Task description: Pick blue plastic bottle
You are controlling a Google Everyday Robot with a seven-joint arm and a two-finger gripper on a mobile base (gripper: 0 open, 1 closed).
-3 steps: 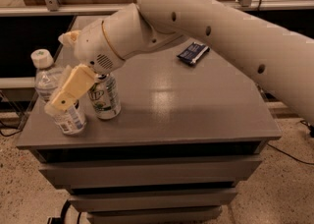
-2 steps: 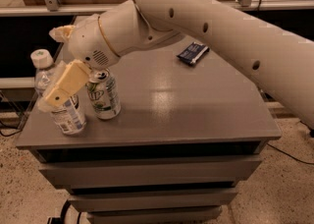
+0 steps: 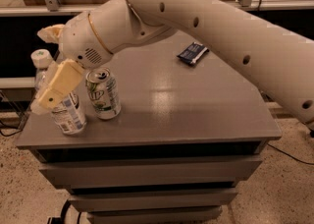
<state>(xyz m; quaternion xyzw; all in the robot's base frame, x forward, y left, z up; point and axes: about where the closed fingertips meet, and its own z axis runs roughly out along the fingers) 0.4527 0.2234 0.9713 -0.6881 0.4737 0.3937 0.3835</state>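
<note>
The blue plastic bottle [image 3: 69, 115] is clear, with a white cap and a white-and-blue label. It stands upright at the table's front left corner. My gripper [image 3: 51, 61] is at the bottle's upper part and is open. One cream finger [image 3: 56, 88] is in front of the bottle and the other [image 3: 49, 32] is behind it, so the bottle's neck sits between them. The near finger hides part of the bottle's shoulder. The large white arm [image 3: 206, 26] reaches in from the right.
A green-and-white soda can [image 3: 103, 93] stands right beside the bottle on its right. A dark blue packet [image 3: 192, 53] lies at the table's back. The grey table [image 3: 196, 115] has drawers below. A counter with metal legs runs behind.
The gripper has shifted left and a little toward the bottle, so its fingers now straddle the bottle's top. Bottle and can have not moved.
</note>
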